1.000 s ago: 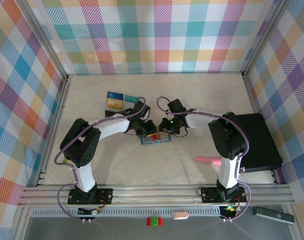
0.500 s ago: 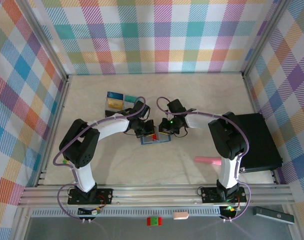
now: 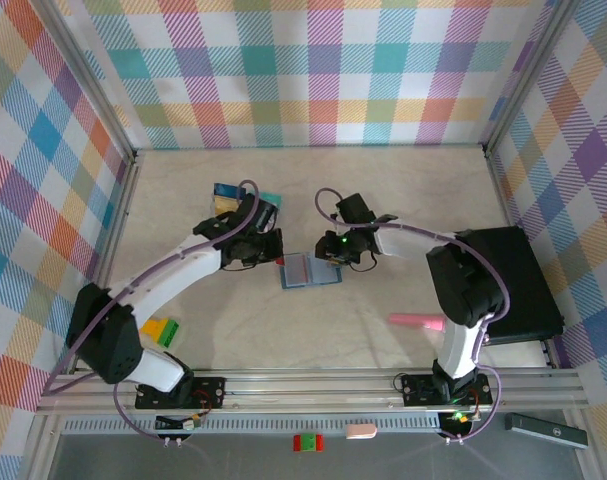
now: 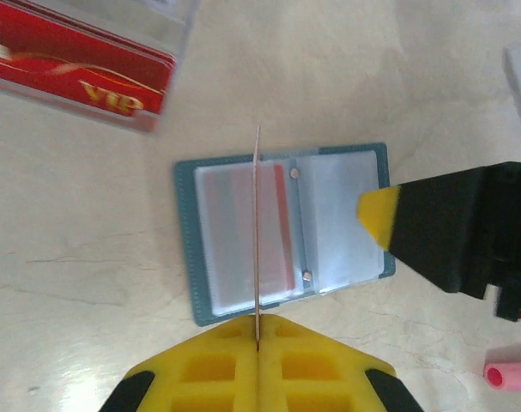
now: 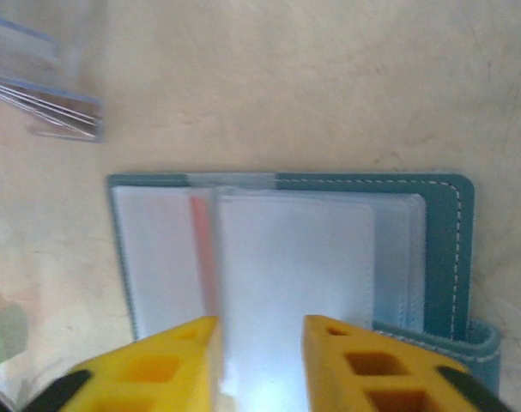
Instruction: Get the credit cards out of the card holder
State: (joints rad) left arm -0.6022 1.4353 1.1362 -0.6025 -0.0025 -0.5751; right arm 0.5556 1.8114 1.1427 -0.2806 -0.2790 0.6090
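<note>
On the pale table [image 3: 403, 200], pinches a credit card [image 4: 257, 223] edge-on in clenched left jaws, right jaws released over the card holder [image 4: 337, 223], risking slippage.

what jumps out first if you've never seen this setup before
The open teal card holder lies in the middle of the table, a red card showing through its clear sleeves. The left gripper has its yellow jaws shut on a thin card, seen edge-on above the holder, while the right gripper hovers with jaws apart over the sleeves. Loud plaid walls ring the table, and a big black box sits at its right edge.
</note>
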